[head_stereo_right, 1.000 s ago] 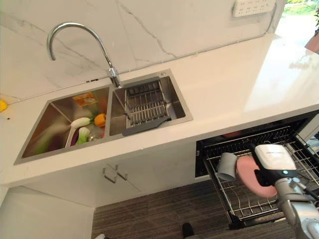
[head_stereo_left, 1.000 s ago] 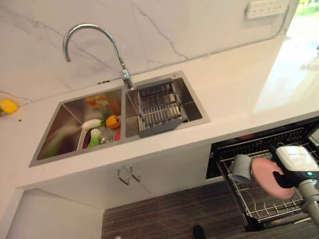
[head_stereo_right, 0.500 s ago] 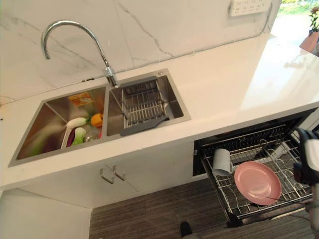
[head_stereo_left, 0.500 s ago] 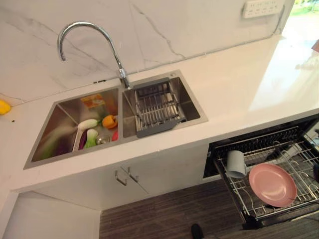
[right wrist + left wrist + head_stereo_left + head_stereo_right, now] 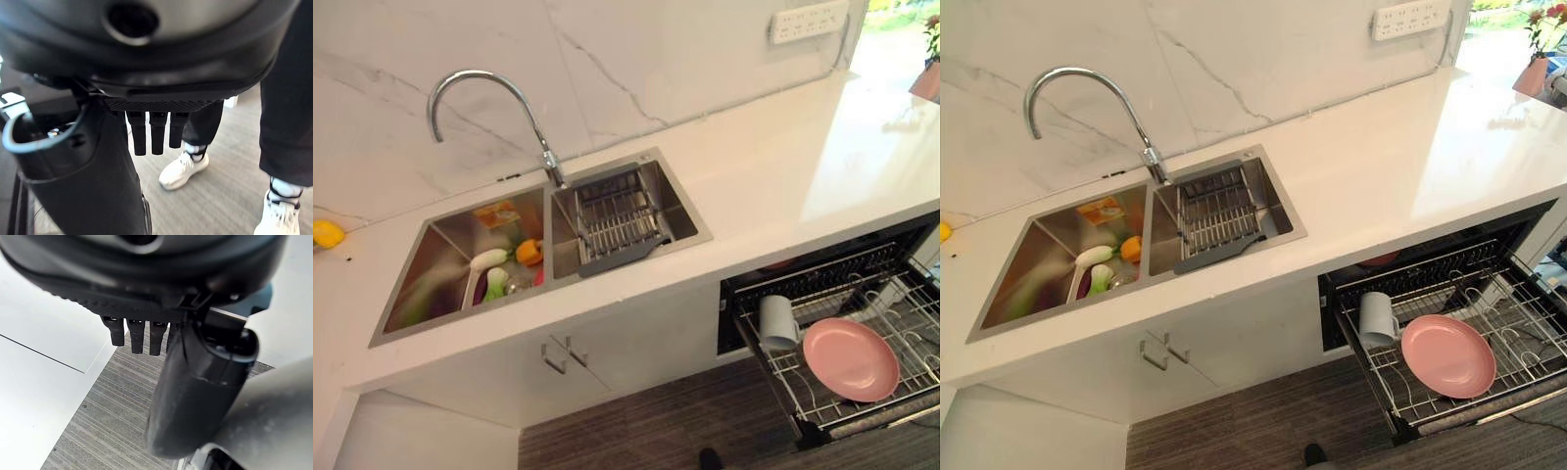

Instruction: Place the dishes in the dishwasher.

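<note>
- Resting flat in the pulled-out dishwasher rack (image 5: 1518, 323), the pink plate (image 5: 1447, 354) lies on the wire grid with no hand touching it.
- Just beside the plate, at the rack's back-left corner, a grey-white cup (image 5: 1376, 319) lies tipped on its side.
- Above the rack runs a white countertop (image 5: 1400, 166) with a double steel sink (image 5: 435, 294) set into it.
- The sink's left basin holds a jumble of colourful items, among them something orange (image 5: 528, 252) and a white-and-green piece (image 5: 487, 262); I cannot tell exactly what they are.
- The right basin carries a grey wire drainer basket (image 5: 622, 217), and a curved chrome tap (image 5: 489, 103) rises behind the divider.
- A small yellow object (image 5: 327, 233) sits far off on the counter's left end.
- The left hand (image 5: 142, 335) hangs over striped grey flooring, fingers straight and relaxed, holding nothing.
- The right hand (image 5: 154, 129) likewise has straight, empty fingers; beyond it a person's dark trouser legs and white shoes (image 5: 183, 171) stand on the floor.
</note>
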